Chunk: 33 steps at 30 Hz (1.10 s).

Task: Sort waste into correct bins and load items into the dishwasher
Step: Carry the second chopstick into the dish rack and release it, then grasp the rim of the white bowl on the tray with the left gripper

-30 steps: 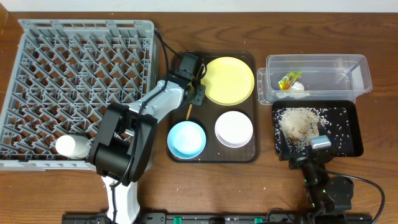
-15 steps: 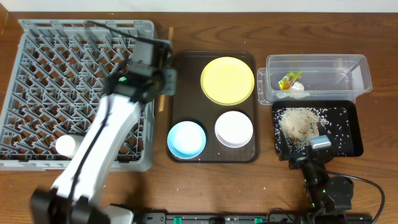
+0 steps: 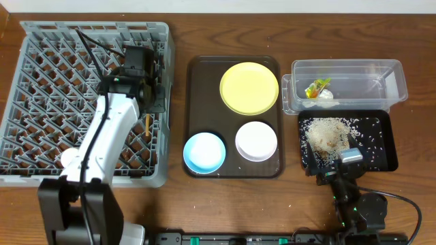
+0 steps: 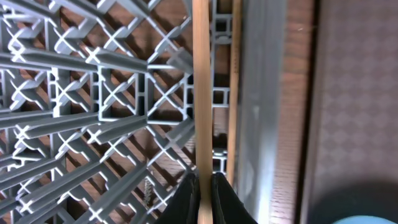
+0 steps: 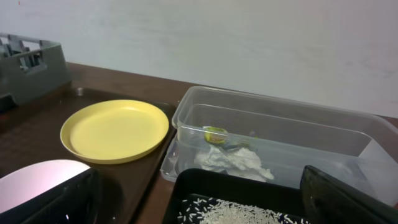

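Note:
My left gripper (image 3: 147,107) hangs over the right side of the grey dishwasher rack (image 3: 61,88), shut on a wooden chopstick (image 4: 201,93) that lies level above the lattice (image 4: 93,106). A second stick (image 4: 235,74) runs beside it along the rack wall. A white cup (image 3: 71,159) lies in the rack's near left corner. The yellow plate (image 3: 249,88), blue bowl (image 3: 204,152) and white bowl (image 3: 256,140) sit on the brown tray (image 3: 197,75). My right gripper (image 5: 199,205) stands open, over the near edge of the black tray (image 3: 385,153) of rice (image 3: 327,133).
The clear tub (image 3: 398,78) behind the black tray holds the green-and-orange wrapper (image 3: 316,88) and the crumpled white scrap (image 3: 325,96). Bare wooden table lies between the rack, the brown tray and the bins. The right arm's base sits at the table's front right.
My left arm has swung from the brown tray leftward over the rack, carrying the chopstick with it. The right arm has not moved.

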Tool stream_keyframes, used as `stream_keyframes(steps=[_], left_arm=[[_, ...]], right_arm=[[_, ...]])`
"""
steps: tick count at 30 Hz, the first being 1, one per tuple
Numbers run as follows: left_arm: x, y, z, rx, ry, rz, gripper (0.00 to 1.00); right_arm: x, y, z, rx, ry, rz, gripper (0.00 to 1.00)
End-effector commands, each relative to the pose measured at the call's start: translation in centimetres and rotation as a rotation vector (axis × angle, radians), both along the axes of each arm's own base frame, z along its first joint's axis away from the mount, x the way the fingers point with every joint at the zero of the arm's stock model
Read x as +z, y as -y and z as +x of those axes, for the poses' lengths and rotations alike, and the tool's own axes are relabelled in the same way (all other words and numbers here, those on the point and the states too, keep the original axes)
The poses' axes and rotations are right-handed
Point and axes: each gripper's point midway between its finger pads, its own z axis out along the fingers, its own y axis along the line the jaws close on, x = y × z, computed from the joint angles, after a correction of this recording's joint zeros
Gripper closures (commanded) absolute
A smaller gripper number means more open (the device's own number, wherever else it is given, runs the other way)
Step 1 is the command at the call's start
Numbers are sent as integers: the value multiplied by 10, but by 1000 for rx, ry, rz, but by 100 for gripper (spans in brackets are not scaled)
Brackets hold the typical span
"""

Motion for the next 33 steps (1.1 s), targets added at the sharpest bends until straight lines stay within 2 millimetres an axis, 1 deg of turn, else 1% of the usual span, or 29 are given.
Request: stream_keyframes(steps=[1,2,4,5,6,8,10,11,13,16,17,19,20,22,24,26,27,29,30,31,33], left_arm=[[-10,2,-2,-34,-33,5,92],[-11,4,-2,-47,-36,-5,92],[-9,6,-2,-53,-32,-14,83],[-8,6,-3,-53,-31,-14,63],[-6,6,-4,-53,-33,-14,54],[3,5,-8,-39,-31,-20,45],[17,11,-10,-40,-18,-58,44],[27,19,-12,-58,-4,-104,44],[46,41,-13,-108,34,-224,46],[75,82,-17,-214,100,-411,50],[81,92,-18,-237,113,-442,51],[83,107,-21,-258,111,-459,51],[79,120,-26,-286,89,-464,51],[70,140,-33,-325,48,-469,51],[58,162,-42,-382,-1,-463,51],[43,180,-50,-426,-48,-443,51],[33,187,-53,-444,-73,-418,51],[3,206,-57,-486,-130,-353,50],[-8,214,-58,-500,-152,-352,50],[-19,220,-58,-510,-174,-353,50],[-38,226,-59,-507,-216,-355,50]], right_arm=[[-1,2,0,-10,4,-9,1],[-1,2,0,-10,4,-9,1],[-1,2,0,-10,4,-9,1],[-1,2,0,-10,4,-9,1],[-1,2,0,-10,4,-9,1],[-1,2,0,-10,4,-9,1],[-1,2,0,-10,4,-9,1],[-1,2,0,-10,4,-9,1],[-1,2,0,-10,4,-9,1],[-1,2,0,-10,4,-9,1],[-1,2,0,-10,4,-9,1],[-1,2,0,-10,4,-9,1],[-1,2,0,-10,4,-9,1],[-1,2,0,-10,4,-9,1],[-1,2,0,-10,4,-9,1],[-1,2,0,-10,4,-9,1],[-1,2,0,-10,4,-9,1],[-1,2,0,-10,4,-9,1],[-1,2,0,-10,4,-9,1],[-1,2,0,-10,4,-9,1],[-1,2,0,-10,4,-9,1]])
